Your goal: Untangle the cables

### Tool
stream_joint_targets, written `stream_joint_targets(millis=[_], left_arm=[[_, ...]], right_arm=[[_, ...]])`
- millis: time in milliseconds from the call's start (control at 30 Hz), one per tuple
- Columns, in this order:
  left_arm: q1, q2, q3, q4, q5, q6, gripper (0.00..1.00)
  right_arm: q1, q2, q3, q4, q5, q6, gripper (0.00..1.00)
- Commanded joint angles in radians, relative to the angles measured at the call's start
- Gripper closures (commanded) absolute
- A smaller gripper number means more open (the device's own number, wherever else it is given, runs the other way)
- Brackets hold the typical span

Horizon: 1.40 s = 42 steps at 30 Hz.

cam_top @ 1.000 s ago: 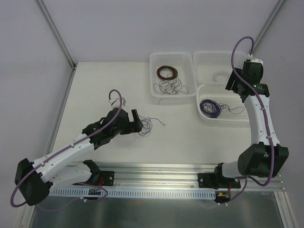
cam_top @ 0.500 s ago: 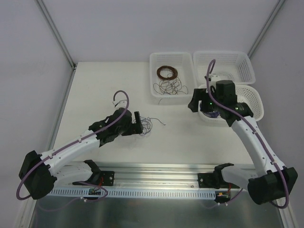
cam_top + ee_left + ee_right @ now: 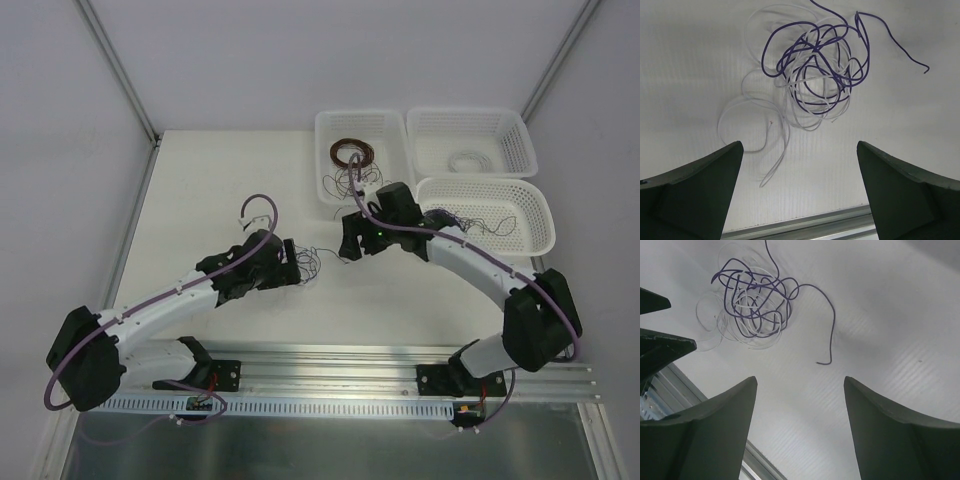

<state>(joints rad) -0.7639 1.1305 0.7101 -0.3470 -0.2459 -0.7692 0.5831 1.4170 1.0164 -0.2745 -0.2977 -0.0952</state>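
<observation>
Item: cable tangle (image 3: 306, 264), a small knot of thin purple wire wound through pale whitish wire. It lies flat on the white table (image 3: 200, 180), left of centre and well apart from the three white baskets (image 3: 465, 112). Tooling, one: left gripper (image 3: 291, 266), jaws wide apart and holding nothing, just beside the tangle on its left. In the left wrist view the knot (image 3: 815, 75) lies ahead of the left gripper (image 3: 799, 146), beyond the fingertips and not between them, and a pale loop (image 3: 752, 107) reaches nearest the left finger. Tooling, two: right gripper (image 3: 350, 243), jaws likewise spread and empty, near the tangle on its right. In the right wrist view the knot (image 3: 752, 305) sits ahead and to the left of the right gripper (image 3: 800, 381), with one free purple end (image 3: 830, 340) trailing toward the gap. Step in hand, as judged: each gripper takes its own hold for pulling apart. Handling note: the holds are best placed on different colours, one on the free purple end and the other on an outlying pale loop. Each should close low to the table on a single strand, not on the core. A slow diverging pull should loosen the knot, while seizing the mass would likely tighten it. The wire is thin and may slip the pads.
</observation>
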Motion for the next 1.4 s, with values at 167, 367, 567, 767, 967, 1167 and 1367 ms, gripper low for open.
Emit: stream_joint_targets(millis=[167,367,567,767,967,1167,1367], left_arm=[[0.012,0.006,-0.049,0.0,-0.069,-0.05,0.01],[0.014,0.008,-0.049,0.002,-0.075,-0.048,0.01],[0.014,0.002,-0.054,0.002,-0.078,-0.047,0.01],[0.014,0.003,-0.055,0.002,-0.079,-0.044,0.01],[0.014,0.006,-0.052,0.002,-0.076,-0.041,0.01],[0.014,0.002,-0.054,0.002,-0.073,-0.039,0.01],[0.014,-0.008,-0.052,0.002,-0.069,-0.039,0.01]], right_arm=[[0.092,0.183,0.11,0.214,0.138,0.293,0.3],[0.141,0.301,0.165,0.247,0.215,0.494,0.39],[0.173,0.391,0.198,0.271,0.221,0.56,0.5],[0.193,0.431,0.212,0.265,0.223,0.571,0.59],[0.204,0.442,0.217,0.27,0.207,0.565,0.8],[0.213,0.383,0.197,0.27,0.204,0.548,0.99],[0.23,0.21,0.197,0.215,0.239,0.483,0.99]])
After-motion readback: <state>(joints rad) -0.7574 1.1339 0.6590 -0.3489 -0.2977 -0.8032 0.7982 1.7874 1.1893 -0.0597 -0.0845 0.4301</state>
